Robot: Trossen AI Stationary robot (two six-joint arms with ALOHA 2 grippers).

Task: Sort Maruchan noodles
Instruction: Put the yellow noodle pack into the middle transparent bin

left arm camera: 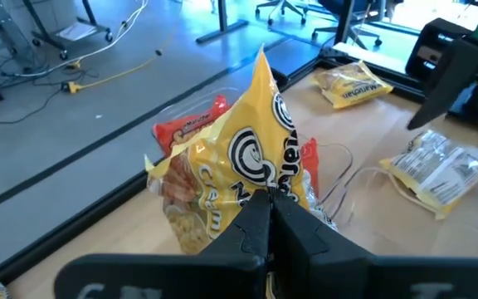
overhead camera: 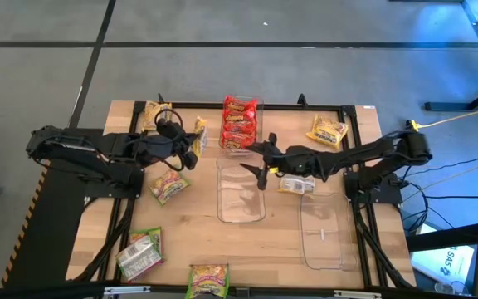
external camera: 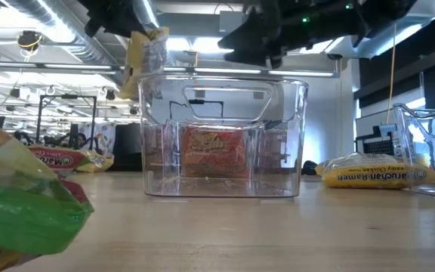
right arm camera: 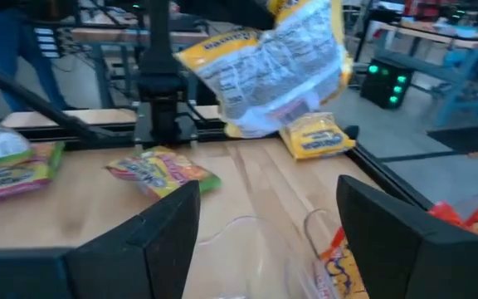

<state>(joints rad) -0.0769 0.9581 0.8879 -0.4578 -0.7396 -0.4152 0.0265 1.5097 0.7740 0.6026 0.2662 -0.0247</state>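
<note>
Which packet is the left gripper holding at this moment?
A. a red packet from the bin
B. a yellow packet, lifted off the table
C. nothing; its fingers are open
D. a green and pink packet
B. The left gripper is shut on the yellow packet, which hangs above the table in the low view, while the red packets lie in their bin.

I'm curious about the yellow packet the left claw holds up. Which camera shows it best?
The left wrist view: the yellow packet fills it, pinched in the left claw. The high and low views show it small; the right wrist view shows its back.
</note>
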